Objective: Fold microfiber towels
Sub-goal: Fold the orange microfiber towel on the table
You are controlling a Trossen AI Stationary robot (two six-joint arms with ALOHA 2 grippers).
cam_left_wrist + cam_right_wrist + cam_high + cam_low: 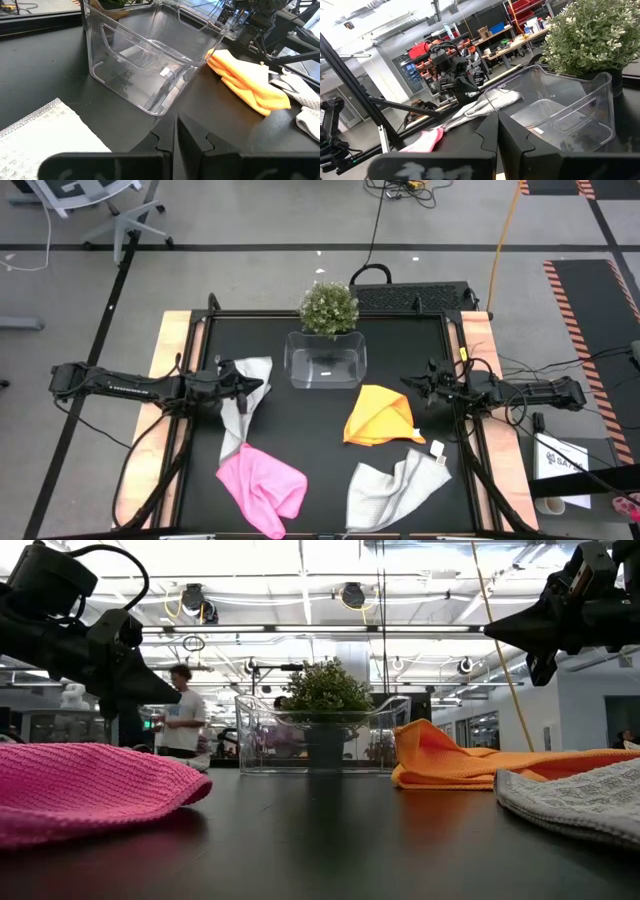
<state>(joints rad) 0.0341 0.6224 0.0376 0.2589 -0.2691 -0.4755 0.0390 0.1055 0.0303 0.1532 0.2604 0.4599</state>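
Our left gripper (262, 386), pinched shut and empty, hovers over the grey towel (243, 413), whose length runs near-to-far beneath it.

In the low view the bright pink microfiber towel (90, 785) and the light grey microfiber towel (580, 802) run off the picture's sides, the potted green plant (325, 715) blurs behind the clear plastic tub (320, 735), and the distant person (182, 720) is plainly visible
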